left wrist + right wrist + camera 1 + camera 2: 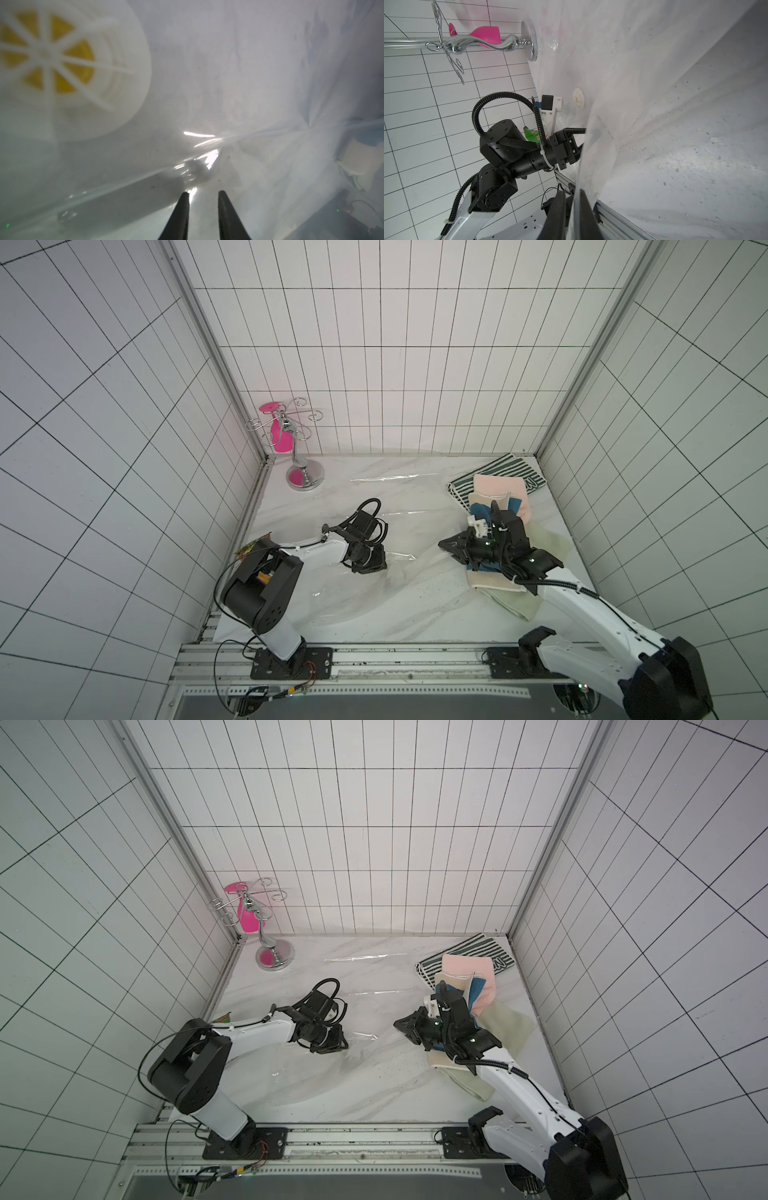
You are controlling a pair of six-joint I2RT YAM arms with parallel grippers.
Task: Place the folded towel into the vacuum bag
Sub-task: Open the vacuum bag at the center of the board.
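The marble desk (436, 626) fills the floor of the tiled booth. The vacuum bag (407, 497) lies across the middle of the desk, between the two arms. Its long axis seems to run from the back wall toward the front rail, though its clear film makes the outline hard to follow. Which end is the mouth I cannot tell. Its side nearest the towels is lifted off the marble and stands as a raised sheet (623, 104).

The pile of folded towels (521, 510) sits outside the bag at the back right of the desk. A striped towel (503, 472) lies nearest the corner, with a pink towel (498, 487) and a beige-and-blue towel (484, 502) on it. A pale green towel (548, 545) is spread under the right arm.

A chrome stand (301, 472) is upright in the back left corner.

The right pincer (572, 194) points toward the left arm. Its jaws are almost together, with the bag's raised film pinched between them. The left pincer (203, 194) reaches in behind that film, its jaws a narrow gap apart and gripping nothing I can make out.

The bag's round white valve (52, 62) lies close by the left pincer. A green snack packet (251, 548) rests at the desk's left edge.
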